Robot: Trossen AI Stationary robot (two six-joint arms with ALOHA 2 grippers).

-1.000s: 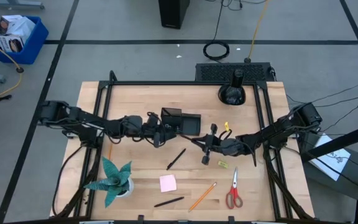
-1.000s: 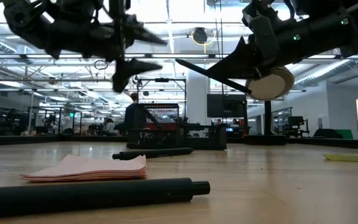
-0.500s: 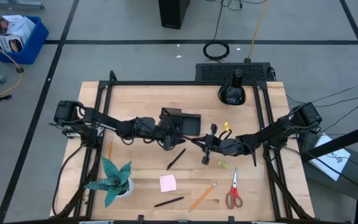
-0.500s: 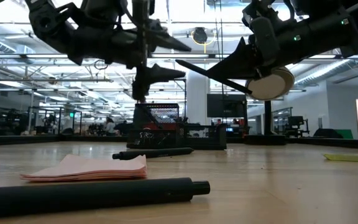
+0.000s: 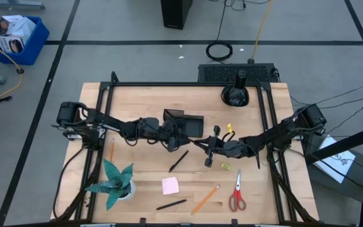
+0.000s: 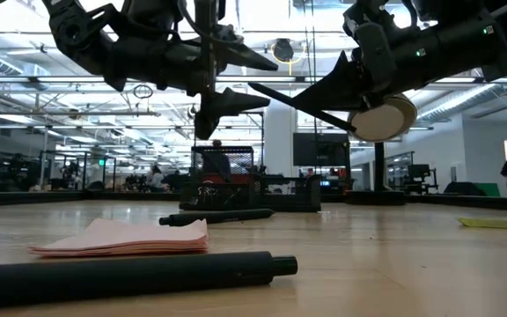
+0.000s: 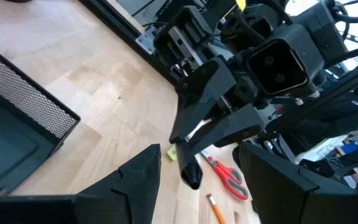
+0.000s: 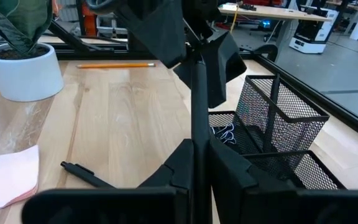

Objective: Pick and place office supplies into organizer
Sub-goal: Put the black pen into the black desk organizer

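Currently right claw holds pen pointing toward organizer.

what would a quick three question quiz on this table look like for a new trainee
1. True or false: the right gripper is shut on a black pen.
2. Which lies nearest the plant? A scissors; B pink sticky-note pad; C yellow piece.
3. How many loose black pens lie on the table?
Key: 1 true; 2 B; 3 two.
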